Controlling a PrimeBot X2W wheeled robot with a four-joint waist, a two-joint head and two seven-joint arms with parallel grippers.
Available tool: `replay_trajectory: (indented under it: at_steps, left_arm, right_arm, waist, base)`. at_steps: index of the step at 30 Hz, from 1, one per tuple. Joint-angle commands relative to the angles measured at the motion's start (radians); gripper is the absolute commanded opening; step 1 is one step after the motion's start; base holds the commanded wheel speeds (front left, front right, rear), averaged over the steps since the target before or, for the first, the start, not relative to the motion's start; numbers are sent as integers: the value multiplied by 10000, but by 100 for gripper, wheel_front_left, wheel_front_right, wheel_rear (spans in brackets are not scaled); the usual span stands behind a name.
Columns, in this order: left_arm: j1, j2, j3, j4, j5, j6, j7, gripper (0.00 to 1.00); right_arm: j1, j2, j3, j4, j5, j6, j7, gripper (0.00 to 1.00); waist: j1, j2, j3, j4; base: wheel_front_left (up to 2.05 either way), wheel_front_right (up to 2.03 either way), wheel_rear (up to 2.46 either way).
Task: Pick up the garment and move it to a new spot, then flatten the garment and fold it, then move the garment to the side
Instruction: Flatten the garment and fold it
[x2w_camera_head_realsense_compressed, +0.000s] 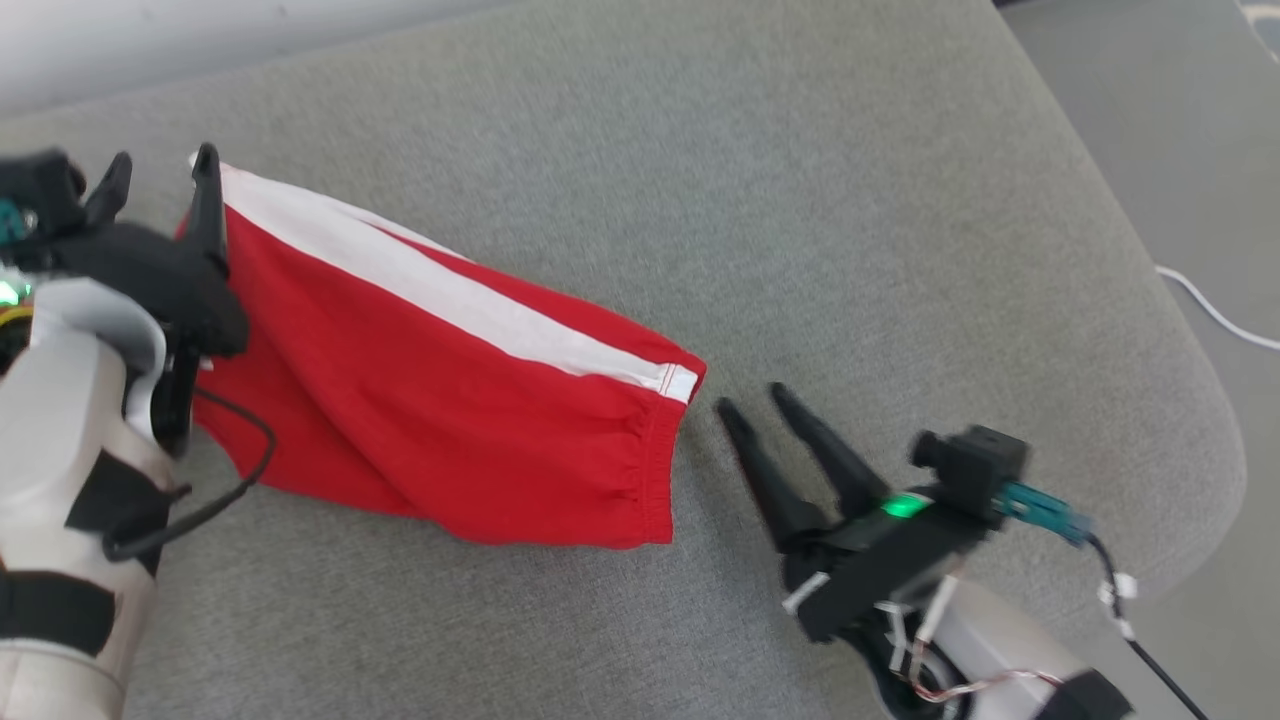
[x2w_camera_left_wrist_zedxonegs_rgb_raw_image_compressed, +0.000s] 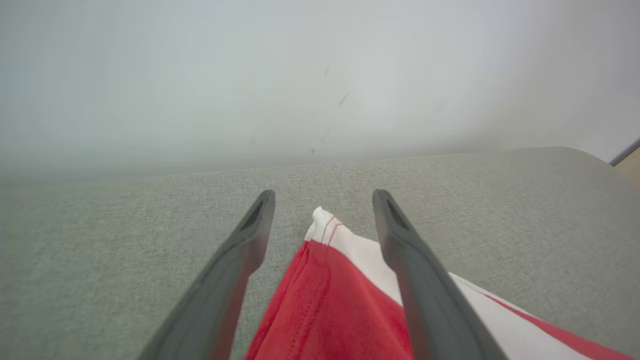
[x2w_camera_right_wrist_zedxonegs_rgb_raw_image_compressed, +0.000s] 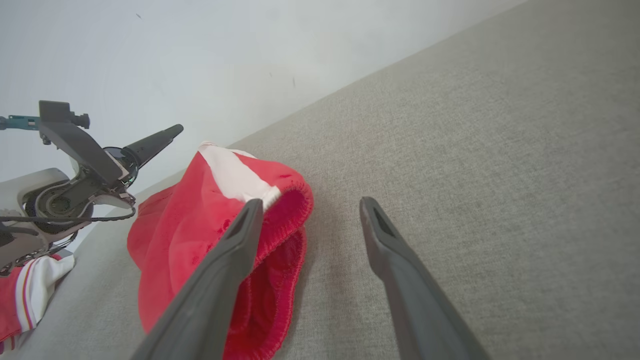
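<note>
From where I stand, both claws are empty. The left claw (x2w_camera_head_realsense_compressed: 163, 158) has its two dark fingers spread wide astride the far, white-tipped corner of a pair of red shorts (x2w_camera_head_realsense_compressed: 430, 400). The right claw (x2w_camera_head_realsense_compressed: 752, 398), just as wide, points at the gathered waistband (x2w_camera_head_realsense_compressed: 655, 470) from just beside it and touches nothing. One claw at each end looks to me like the stance for stretching a cloth lengthwise or laying it down, which would explain why the shorts lie in a long slanted band across the surface (x2w_camera_head_realsense_compressed: 900, 200). I think the shorts are the piece to be folded. Another garment (x2w_camera_right_wrist_zedxonegs_rgb_raw_image_compressed: 42, 272), perhaps a jersey, appears as a white sleeve with red-and-white striped trim at the edge of the right wrist view, below the left arm, near the shorts yet apart from them. The shorts are a soft, matte knit with a broad white stripe (x2w_camera_head_realsense_compressed: 450, 290), a puckered elastic edge and loose diagonal folds. The surface is coarse grey woven upholstery with a rounded corner, and I'd guess it grips cloth rather than letting it slide. The fingers are long, tapered and stiff-looking.
</note>
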Motion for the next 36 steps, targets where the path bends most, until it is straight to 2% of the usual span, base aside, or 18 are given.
replay_trajectory:
  at_steps: [1, 4, 5, 8, 12, 18, 20, 26, 32, 36]
  left_arm:
    - [331, 40, 37, -44, -161, -63, -340, 100]
    - [773, 143, 65, -222, -331, -55, -734, 100]
    - [773, 143, 65, -222, -331, -55, -734, 100]
    - [1239, 271, 121, -589, -384, -52, -1005, 100]
    - [1855, 339, 158, -1266, -126, 86, -1149, 100]
    - [2886, 122, 272, -2308, 212, 595, -1156, 100]
    - [3192, 26, 208, -2217, 223, 613, -1158, 100]
    - [2993, -46, -25, -1566, 381, 804, -1024, 100]
    - [2522, -19, -104, -679, 338, 649, -830, 100]
    - [2358, -217, -351, 23, 262, 391, -33, 100]
  right_arm:
    - [442, -155, -440, -311, -335, 14, -25, 100]
    - [1113, -264, -1323, -785, -889, 14, -23, 100]
    - [1113, -264, -1323, -785, -889, 14, -23, 100]
    - [1690, -224, -2226, -1285, -1788, 14, -23, 100]
    - [2466, 151, -3483, -1993, -3007, 14, -25, 100]
    - [3701, 1245, -4770, -2826, -4409, 14, -23, 100]
    - [4193, 1620, -4959, -2829, -4665, 14, -25, 100]
    - [4430, 1833, -4687, -2812, -4801, 14, -23, 100]
    - [4197, 1881, -4692, -2821, -4761, 14, -23, 100]
    - [4215, 1888, -4660, -2780, -4798, 14, -23, 100]
  waist:
    - [1, -1, -565, 237]
    - [1, -1, -845, 282]
    - [1, -1, -845, 282]
    - [1, -1, -1019, 324]
    - [1, -1, -1065, 488]
    - [1, -1, -976, 777]
    - [1, -1, -999, 881]
    - [1, -1, -887, 784]
    - [1, -1, -710, 528]
    - [1, -1, -696, 422]
  base:
    - [0, 0, 0]
    - [0, 0, 0]
    - [0, 0, 0]
    - [0, 0, 0]
    - [0, 0, 0]
    - [0, 0, 0]
    - [0, 0, 0]
    - [0, 0, 0]
    - [0, 0, 0]
    - [0, 0, 0]
